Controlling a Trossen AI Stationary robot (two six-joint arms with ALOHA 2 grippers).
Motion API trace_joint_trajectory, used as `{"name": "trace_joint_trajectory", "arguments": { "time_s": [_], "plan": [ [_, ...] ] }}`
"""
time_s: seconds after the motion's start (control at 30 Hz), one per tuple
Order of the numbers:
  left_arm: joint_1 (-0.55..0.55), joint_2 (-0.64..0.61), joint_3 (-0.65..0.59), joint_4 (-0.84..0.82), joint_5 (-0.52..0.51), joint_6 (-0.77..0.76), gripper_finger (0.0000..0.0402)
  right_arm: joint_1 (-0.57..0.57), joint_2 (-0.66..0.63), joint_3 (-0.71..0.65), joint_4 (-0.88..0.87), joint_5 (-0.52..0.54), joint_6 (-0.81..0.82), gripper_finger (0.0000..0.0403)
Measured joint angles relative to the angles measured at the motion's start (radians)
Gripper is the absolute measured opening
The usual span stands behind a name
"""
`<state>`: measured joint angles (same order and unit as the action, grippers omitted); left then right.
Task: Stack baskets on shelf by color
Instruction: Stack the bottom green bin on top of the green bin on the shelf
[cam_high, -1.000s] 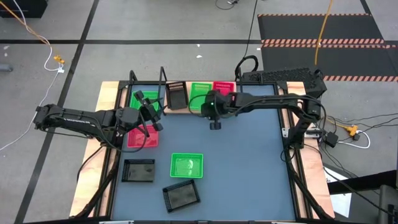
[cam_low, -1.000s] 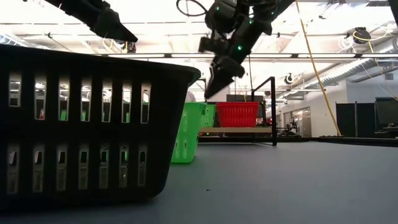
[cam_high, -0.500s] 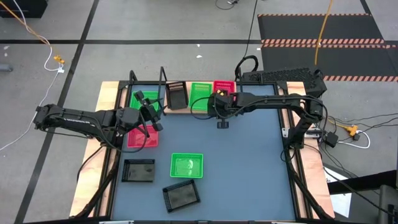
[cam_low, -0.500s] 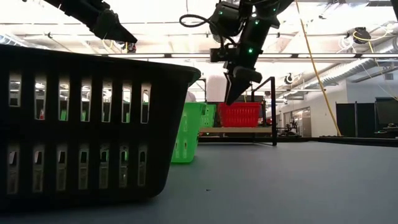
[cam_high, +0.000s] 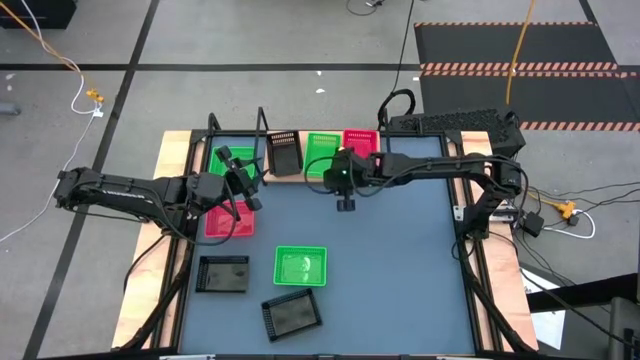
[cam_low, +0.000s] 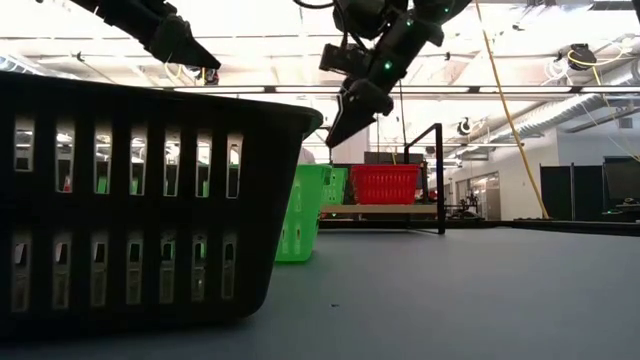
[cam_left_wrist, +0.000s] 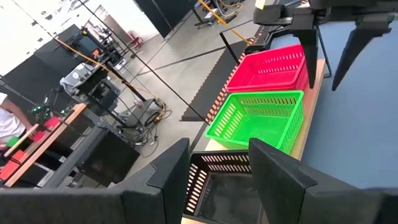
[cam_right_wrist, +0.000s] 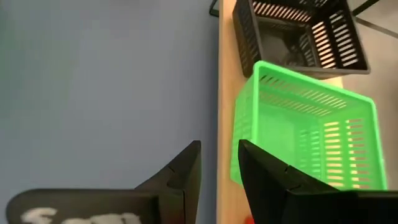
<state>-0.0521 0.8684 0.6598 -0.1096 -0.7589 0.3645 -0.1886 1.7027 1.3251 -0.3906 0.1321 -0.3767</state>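
Hovering above the front edge of the shelf (cam_high: 292, 176), the right gripper (cam_high: 345, 203) holds nothing; its fingers (cam_right_wrist: 186, 168) stand narrowly apart. On the shelf sit a black basket (cam_high: 285, 152), a green basket (cam_high: 322, 153) and a red basket (cam_high: 360, 142) side by side. The left gripper (cam_high: 243, 195), fingers spread and apparently empty, points at the black basket on the shelf.

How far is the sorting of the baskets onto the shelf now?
Done: black, green and red baskets sit on the shelf. In hand: nothing; the right claw hovers empty by the shelf. Left: baskets on the table, including a green one.
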Motion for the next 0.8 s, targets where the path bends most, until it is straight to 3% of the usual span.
{"name": "trace_joint_trajectory", "arguments": {
  "time_s": [0.23, 0.37, 0.6, 0.73, 0.8],
  "plan": [
    [0.000, 0.000, 0.000, -0.004, 0.000, -0.009, 0.0168, 0.009, 0.000, -0.175, 0.195, 0.005, 0.127, 0.0099],
    [0.000, 0.000, 0.000, -0.029, 0.000, -0.010, 0.0168, 0.035, -0.012, -0.253, 0.311, 0.104, 0.087, 0.0099],
    [0.000, 0.000, 0.000, -0.086, 0.001, -0.048, 0.0168, 0.040, -0.014, -0.269, 0.420, 0.156, -0.033, 0.0099],
    [0.000, 0.000, 0.000, -0.122, 0.001, -0.088, 0.0168, 0.060, -0.031, -0.268, 0.498, 0.146, 0.028, 0.0099],
    [0.000, 0.000, 0.000, -0.137, 0.001, -0.113, 0.0168, 0.080, -0.046, -0.268, 0.514, 0.087, 0.109, 0.0099]
  ]
}}
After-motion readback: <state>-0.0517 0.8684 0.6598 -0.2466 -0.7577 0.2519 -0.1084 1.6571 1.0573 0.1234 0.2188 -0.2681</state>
